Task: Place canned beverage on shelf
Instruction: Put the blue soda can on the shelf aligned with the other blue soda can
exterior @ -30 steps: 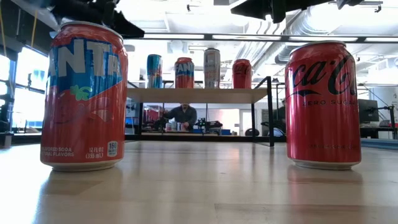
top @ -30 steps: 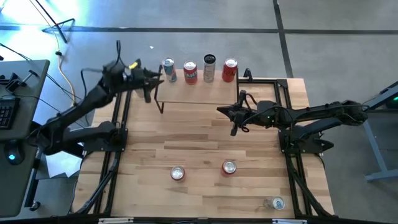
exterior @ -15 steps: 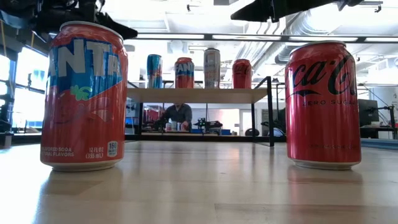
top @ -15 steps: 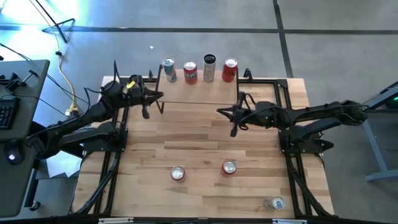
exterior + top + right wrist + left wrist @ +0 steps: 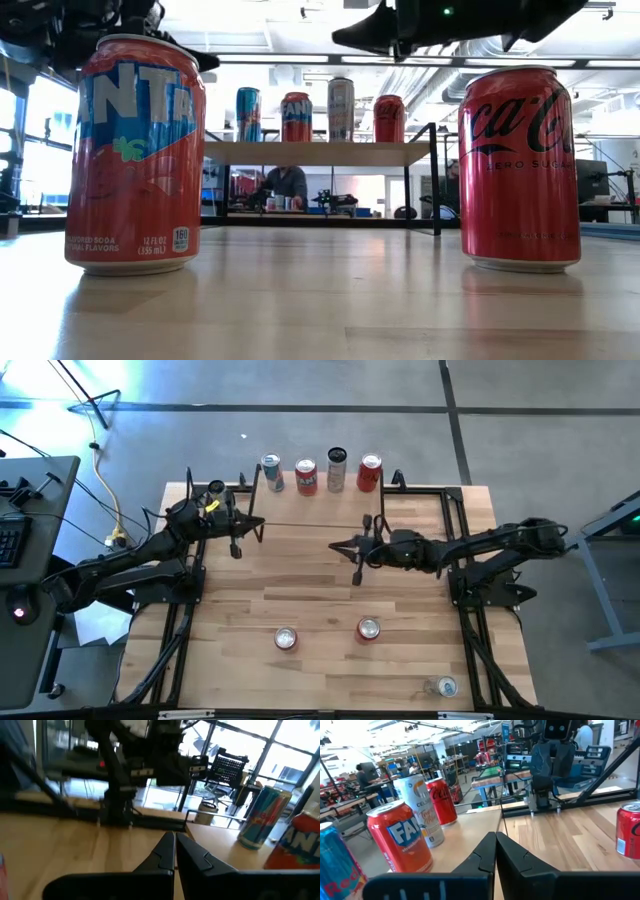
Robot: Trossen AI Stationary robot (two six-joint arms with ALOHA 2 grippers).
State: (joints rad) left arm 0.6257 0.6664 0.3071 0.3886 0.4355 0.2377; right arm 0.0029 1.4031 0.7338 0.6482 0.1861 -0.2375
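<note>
Light wood planks make up the surface (image 5: 320,600), framed by black rails and standing on a grey concrete floor (image 5: 540,440). The shelf (image 5: 318,510) sits at the far edge, and four cans line its top: a blue can (image 5: 271,473), an orange can (image 5: 306,476), a silver can (image 5: 336,469) and a red can (image 5: 369,473). Nearer than the shelf, two more stand on the bare wood, a Fanta can (image 5: 135,155) and a Coke can (image 5: 520,168), well apart from the shelf; a silver can stands near the front right corner. The left tool (image 5: 236,528) hangs just beside the shelf's left end, its fingers pressed together and holding nothing. The right tool (image 5: 357,552) hovers in front of the shelf's right half, also closed and empty. Seen level across the surface, the room behind the shelf is bright, with ceiling light strips and ducts, and a person (image 5: 290,185) sits at a bench beyond the shelf's legs. To the left of the surface stands a desk (image 5: 30,510) with a keyboard.
</note>
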